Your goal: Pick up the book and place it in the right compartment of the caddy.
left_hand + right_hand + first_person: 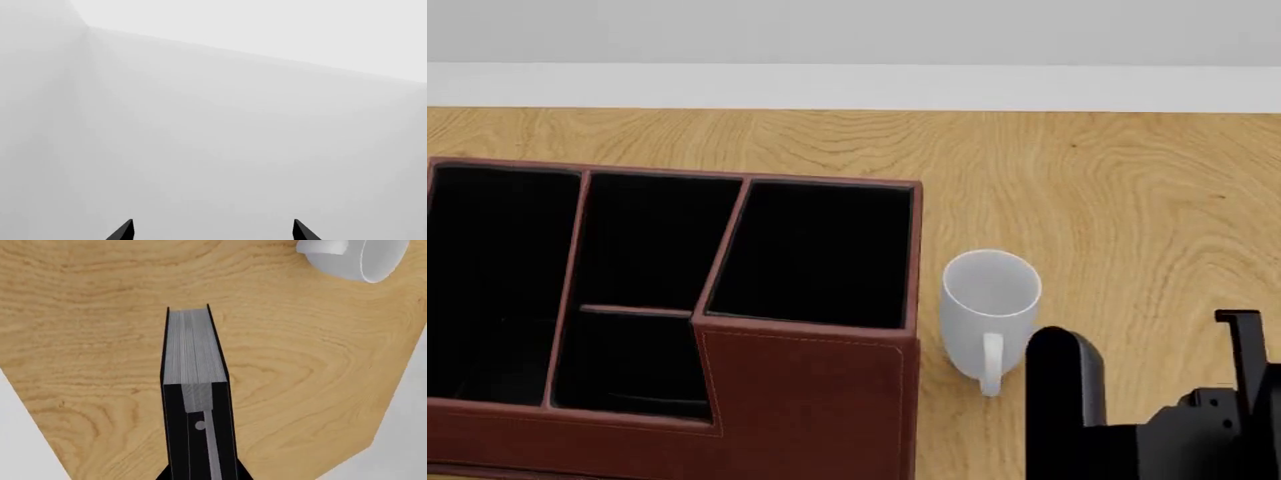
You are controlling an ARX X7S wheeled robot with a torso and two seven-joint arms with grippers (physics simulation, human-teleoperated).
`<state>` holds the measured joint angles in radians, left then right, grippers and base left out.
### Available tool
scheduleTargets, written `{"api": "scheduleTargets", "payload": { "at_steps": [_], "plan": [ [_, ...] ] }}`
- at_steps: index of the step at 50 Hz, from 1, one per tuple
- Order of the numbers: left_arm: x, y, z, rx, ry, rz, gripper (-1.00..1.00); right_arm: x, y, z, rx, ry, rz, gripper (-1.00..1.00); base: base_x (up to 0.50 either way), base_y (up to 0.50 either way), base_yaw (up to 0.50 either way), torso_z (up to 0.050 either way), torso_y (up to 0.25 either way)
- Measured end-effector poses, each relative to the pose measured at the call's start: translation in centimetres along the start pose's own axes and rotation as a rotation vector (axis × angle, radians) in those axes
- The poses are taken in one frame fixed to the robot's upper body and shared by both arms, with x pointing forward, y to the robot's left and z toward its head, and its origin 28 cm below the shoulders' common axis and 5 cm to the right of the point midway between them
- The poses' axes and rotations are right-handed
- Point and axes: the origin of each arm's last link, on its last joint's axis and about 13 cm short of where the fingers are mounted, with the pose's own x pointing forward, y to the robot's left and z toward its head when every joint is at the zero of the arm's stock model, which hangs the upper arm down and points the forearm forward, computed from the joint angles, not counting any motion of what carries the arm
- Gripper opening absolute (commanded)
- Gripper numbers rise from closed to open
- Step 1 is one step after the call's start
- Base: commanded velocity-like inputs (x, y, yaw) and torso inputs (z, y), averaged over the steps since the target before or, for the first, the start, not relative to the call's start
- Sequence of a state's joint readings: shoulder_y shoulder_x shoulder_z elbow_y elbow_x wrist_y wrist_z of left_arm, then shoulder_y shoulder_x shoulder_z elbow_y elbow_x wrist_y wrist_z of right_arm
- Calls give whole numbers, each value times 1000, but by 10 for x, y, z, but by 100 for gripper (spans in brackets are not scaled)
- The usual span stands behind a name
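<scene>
**Book held up beside the mug**

The right gripper [199, 467] is closed tight on the book [193, 347]. Its two black fingers press on the book's two black covers, one on each side, and the white pages show between them. In the right wrist view the book sticks straight out past the fingertips, over the wooden table [100, 315]. I cannot tell if the book touches the table or hangs a little above it.

In the head view the right gripper [1154, 400] is low at the right, and the book [1065, 395] stands up tall in it, on the side of the gripper toward the caddy. A white mug [989, 310] stands just beside the book, between it and the caddy [807, 400]. I cannot tell if the mug and the book touch. The mug's handle points toward the robot.

The right compartment [814, 250] is the big square black part of the caddy, just on the far side of the mug from the gripper. The book is outside it.

The left gripper [213, 231] shows only two black fingertips [123, 231], set wide apart with nothing between them. Past them is only a plain pale wall [220, 130].
</scene>
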<state>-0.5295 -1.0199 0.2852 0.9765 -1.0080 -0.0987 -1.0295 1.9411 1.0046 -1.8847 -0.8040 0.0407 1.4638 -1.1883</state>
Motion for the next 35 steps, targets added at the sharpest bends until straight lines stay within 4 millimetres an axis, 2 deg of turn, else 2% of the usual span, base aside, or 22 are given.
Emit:
{"api": "scheduleTargets", "payload": {
  "at_steps": [17, 35],
  "plan": [
    [-1, 1, 0, -3, 0, 2, 100, -45, -14, -12, 96, 19, -217, -100, 0, 0, 0, 0, 1],
    [2, 1, -2, -6, -1, 1, 100, -103, -58, -11, 264, -143, -540, -100, 0, 0, 0, 0, 1]
  ]
}}
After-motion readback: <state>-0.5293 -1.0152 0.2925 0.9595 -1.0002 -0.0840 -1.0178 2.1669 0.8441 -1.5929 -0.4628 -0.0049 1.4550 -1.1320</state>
